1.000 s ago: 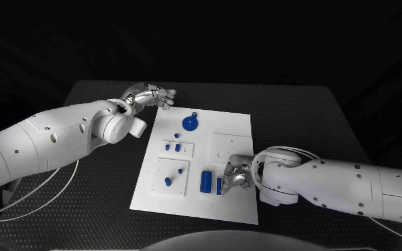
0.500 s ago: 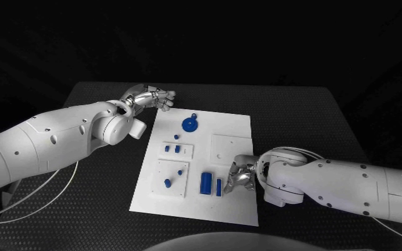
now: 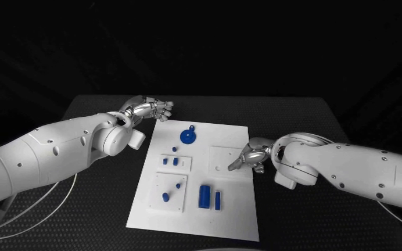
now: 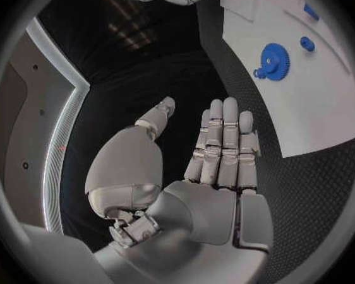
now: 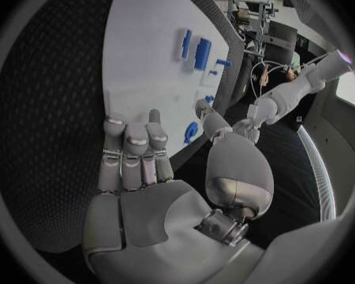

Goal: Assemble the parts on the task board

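Task board (image 3: 233, 213), white, lies mid-counter (image 3: 92, 204) carrying blue parts: a gear (image 3: 189, 136) near its far end, small pegs on its left side, two upright bars (image 3: 210, 196) toward its near end. Bare counter surrounds every board edge. Left robot hand (image 3: 151, 109) hovers off the far-left corner, fingers extended, empty; right robot hand (image 3: 253, 155) sits over the right edge, fingers apart, holding nothing.
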You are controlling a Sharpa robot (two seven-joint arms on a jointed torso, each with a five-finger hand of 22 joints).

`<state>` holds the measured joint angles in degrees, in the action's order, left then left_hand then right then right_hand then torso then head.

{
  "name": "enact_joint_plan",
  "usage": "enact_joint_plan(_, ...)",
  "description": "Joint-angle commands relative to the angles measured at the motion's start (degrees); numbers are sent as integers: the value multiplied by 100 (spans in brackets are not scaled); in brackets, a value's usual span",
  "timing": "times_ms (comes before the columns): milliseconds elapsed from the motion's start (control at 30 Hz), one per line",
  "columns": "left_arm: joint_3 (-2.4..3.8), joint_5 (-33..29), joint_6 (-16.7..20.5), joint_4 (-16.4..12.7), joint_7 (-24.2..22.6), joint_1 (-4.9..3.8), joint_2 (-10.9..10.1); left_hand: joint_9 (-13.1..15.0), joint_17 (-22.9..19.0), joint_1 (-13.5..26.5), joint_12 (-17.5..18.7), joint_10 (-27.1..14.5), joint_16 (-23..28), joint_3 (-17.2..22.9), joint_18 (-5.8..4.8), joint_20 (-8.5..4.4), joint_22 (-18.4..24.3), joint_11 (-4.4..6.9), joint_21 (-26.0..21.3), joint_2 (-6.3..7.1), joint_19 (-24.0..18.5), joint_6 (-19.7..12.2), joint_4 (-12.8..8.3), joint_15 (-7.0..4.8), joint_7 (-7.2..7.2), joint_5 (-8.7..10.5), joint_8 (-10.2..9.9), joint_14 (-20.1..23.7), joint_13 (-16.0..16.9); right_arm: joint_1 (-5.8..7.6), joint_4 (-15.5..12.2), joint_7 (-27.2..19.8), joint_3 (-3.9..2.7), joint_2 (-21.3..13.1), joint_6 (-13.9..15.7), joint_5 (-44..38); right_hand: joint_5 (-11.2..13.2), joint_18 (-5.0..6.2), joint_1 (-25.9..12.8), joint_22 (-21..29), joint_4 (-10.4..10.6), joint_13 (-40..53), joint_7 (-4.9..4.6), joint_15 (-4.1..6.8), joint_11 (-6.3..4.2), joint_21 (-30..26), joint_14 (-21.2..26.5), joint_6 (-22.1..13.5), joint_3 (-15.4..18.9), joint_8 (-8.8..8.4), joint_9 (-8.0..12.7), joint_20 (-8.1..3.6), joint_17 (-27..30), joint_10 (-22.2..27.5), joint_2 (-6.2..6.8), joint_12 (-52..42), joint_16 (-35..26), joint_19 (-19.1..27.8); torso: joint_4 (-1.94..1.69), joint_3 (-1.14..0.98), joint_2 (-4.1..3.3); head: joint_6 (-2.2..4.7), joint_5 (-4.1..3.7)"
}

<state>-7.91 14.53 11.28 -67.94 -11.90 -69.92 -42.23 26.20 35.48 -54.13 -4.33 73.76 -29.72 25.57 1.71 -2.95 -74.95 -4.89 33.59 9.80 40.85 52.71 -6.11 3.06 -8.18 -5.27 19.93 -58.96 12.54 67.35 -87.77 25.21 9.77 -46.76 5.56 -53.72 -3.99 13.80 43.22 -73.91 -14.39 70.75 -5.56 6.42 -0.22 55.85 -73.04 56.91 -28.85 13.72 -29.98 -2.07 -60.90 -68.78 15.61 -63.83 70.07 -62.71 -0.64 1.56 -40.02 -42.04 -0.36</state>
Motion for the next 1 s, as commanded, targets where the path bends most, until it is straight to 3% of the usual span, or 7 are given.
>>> enact_joint_plan(33, 5, -266, 100, 88, -155, -5, 74, -7, 5, -26, 12, -39, 47, -10, 43, 54, -40, -3, -40, -11, 0, -49, -29, 28, -6, 11, 14, -7, -10, 17, 435, -1208, -93, 50, 330, 665, -62, 120, 16, 7, 0, 5, -65, -3, -2, -27, 30, -71, 11, -4, -5, -30, -12, 23, -108, -15, -25, 8, 37, -26, 28, 277, -34)
enact_joint_plan(200, 8, -502, 184, 303, -272, -6, 157, -18, -12, -160, 27, -77, 229, 15, 40, 120, -49, -23, -125, -107, -70, -77, -147, 103, -21, -35, 5, 117, -24, 31, 1453, -2563, -264, 361, 562, 1461, -224, 120, 365, 4, -174, -97, -64, -3, 4, -42, 80, -43, 2, 42, -38, -11, -11, 179, -523, 99, -58, 41, 70, -55, 103, 668, -50)
enact_joint_plan(467, 29, -667, -49, 745, -518, -26, 334, -82, -105, -106, 66, -413, 752, -10, 61, 277, -32, -55, -350, -89, -256, -258, -175, 260, -14, 45, -86, 588, -139, -25, 2615, -3449, -606, 1121, 588, 2574, -389, 63, 745, 44, -221, -405, -139, -91, 79, -363, 580, -194, 211, 1, -37, 243, 170, 712, -867, 522, -476, 586, 115, -110, 249, 1229, 27)
enact_joint_plan(600, 34, -782, -66, 862, -558, -34, 430, -111, -150, -241, 66, -629, 951, 51, 34, 327, -6, -62, -486, -199, -368, -340, -276, 297, 8, -26, -116, 794, -232, -148, 3026, -3751, -838, 1381, 520, 2673, -424, -123, 899, 231, -200, -1033, -288, -326, 258, -997, 1326, -365, 120, -50, -26, 534, 636, 1376, -1031, 1253, -1249, 1428, 148, -119, 296, 1459, 88)
enact_joint_plan(700, 34, -863, -110, 914, -602, -32, 465, -129, -199, -371, 67, -754, 1096, 141, -28, 365, 31, -61, -626, -279, -507, -395, -352, 324, 25, -34, -132, 948, -301, -235, 3251, -3885, -990, 1526, 429, 2836, -406, -321, 957, 612, -217, -2105, -451, -804, 449, -1801, 1981, -536, -72, -90, -9, 803, 1315, 1781, -1074, 2351, -2321, 2285, 161, -132, 320, 1616, 111)
enact_joint_plan(833, 35, -911, -20, 1014, -717, -28, 562, -146, -270, -450, 58, -883, 1270, 197, -123, 387, 68, -49, -792, -326, -652, -441, -428, 339, 58, -34, -133, 1124, -404, -317, 3413, -3976, -1140, 1561, 356, 3013, -471, -466, 1170, 1087, -172, -3636, -427, -1264, 789, -2587, 2425, -699, -268, -87, 23, 1064, 2226, 1955, -1090, 3708, -3680, 2949, 173, -139, 354, 1767, 133)
enact_joint_plan(1000, 36, -987, -8, 1105, -790, -14, 642, -141, -274, -471, 34, -838, 1277, 214, -118, 364, 90, -46, -824, -361, -567, -407, -463, 329, 63, -38, -99, 1074, -435, -320, 3409, -4013, -1198, 1505, 321, 3056, -611, -368, 1390, 1680, -216, -5133, -401, -1329, 837, -3247, 2262, -855, -61, -23, 91, 1305, 2948, 1612, -1057, 4616, -4635, 2984, 158, -176, 378, 1791, 151)
